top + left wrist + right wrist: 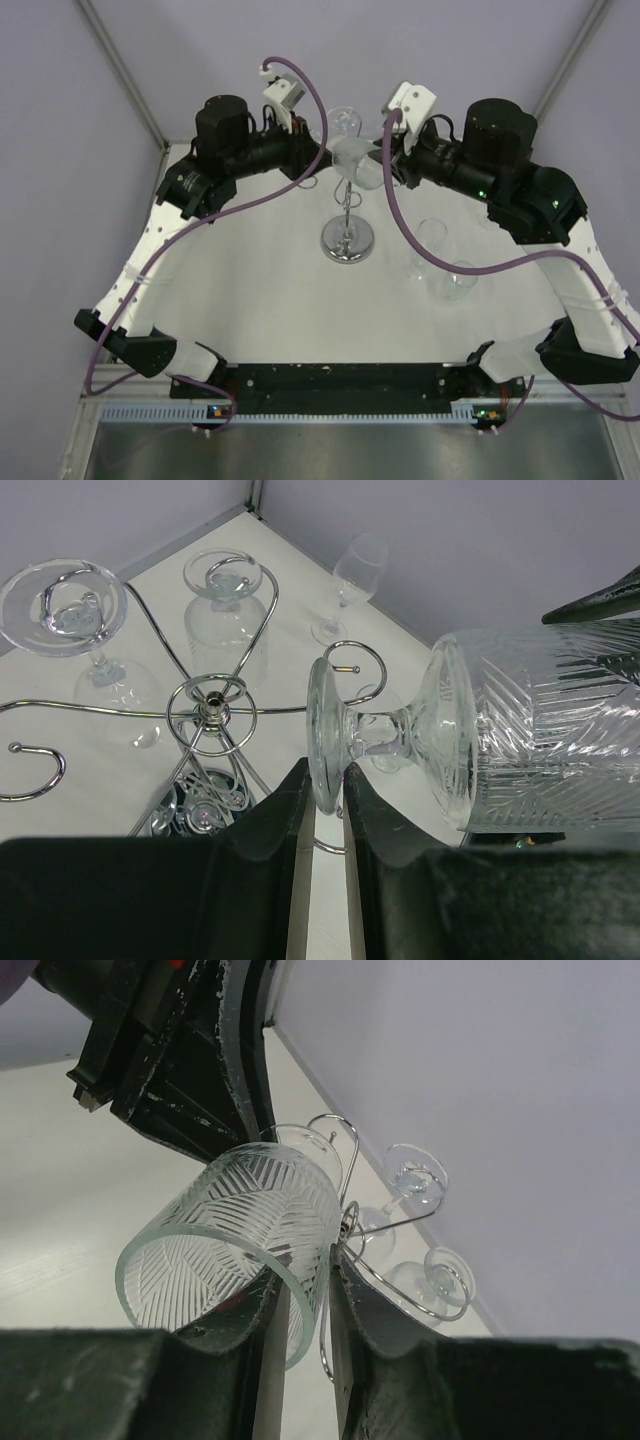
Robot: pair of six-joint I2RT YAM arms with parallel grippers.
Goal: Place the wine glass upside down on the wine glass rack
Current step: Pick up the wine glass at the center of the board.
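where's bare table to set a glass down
Bare: the table strip between the rack base and the arm bases. Crowded: the rack top, where left gripper and right gripper hold the cut glass; loose glasses stand right of the base.

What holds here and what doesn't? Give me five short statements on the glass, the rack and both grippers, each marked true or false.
1. The left gripper pinches the patterned wine glass by its foot. True.
2. The right gripper is open, clear of that glass. False: its fingers clamp the bowl's wall at the rim.
3. On the wine glass rack, two glasses hang upside down. True.
4. The patterned wine glass hangs on the rack. False: it is held on its side between the two grippers.
5. The rack lies toppled. False: it stands upright on its round base.
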